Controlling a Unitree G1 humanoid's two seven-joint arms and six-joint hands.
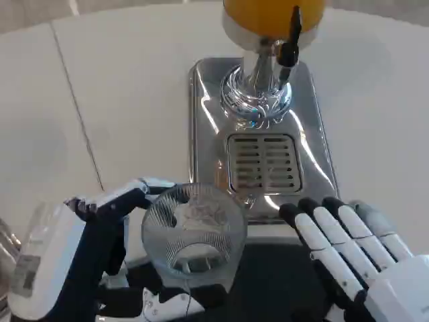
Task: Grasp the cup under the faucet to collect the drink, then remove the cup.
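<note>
Here, we see these:
Cup: the clear ribbed glass cup (193, 231) sits in our left hand, in front of the slotted drip grate (263, 163), not under the tap.
Left hand: our white-and-black left hand (87, 258) wraps its fingers around the cup's side.
Right hand: our right hand (352, 251) lies flat, fingers straight and apart, holding nothing.
Dispenser: the shiny steel drink dispenser (258, 94) with orange liquid and a black tap lever (289, 41) stands on the white table (120, 87).

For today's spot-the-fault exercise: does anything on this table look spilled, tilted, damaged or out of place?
Nothing looks spilled or damaged. One oddity: the cup in the left hand sits in front of the tray, short of the grille and tap, and is held about upright. The right hand lies flat beside it, holding nothing.
</note>
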